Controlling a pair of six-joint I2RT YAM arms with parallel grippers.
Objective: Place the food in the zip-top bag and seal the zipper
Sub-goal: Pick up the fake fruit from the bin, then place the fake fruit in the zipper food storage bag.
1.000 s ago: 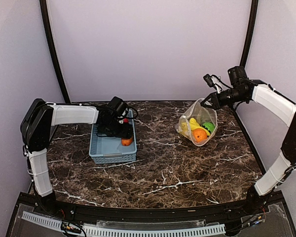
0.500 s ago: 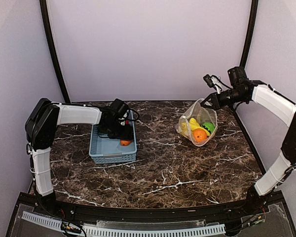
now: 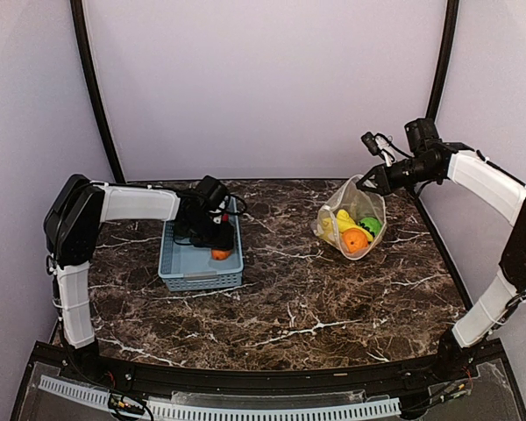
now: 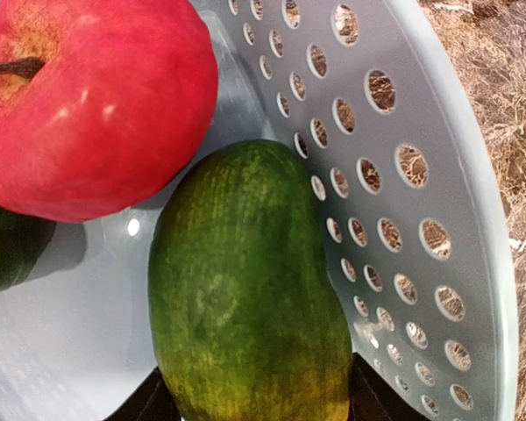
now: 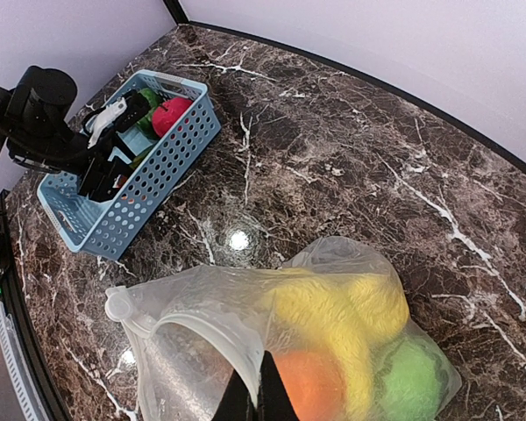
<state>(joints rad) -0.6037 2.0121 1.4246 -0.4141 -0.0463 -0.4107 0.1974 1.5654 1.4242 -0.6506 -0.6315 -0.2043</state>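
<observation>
The left tool point(image 4: 259, 405) straddles the seemingly hard, slick green piece point(image 4: 245, 298) mid-body in the basket point(image 4: 438, 175), closure unclear; the right tool point(image 5: 261, 390) clamps the limp zip-top bag point(image 5: 202, 307).

A light-blue perforated plastic basket point(image 3: 202, 279) sits at about nine o'clock on the dark brown, white-veined marble surface point(image 3: 316, 303), with pale lilac walls point(image 3: 263, 88) and black curved poles point(image 3: 92, 88) toward twelve o'clock.
</observation>
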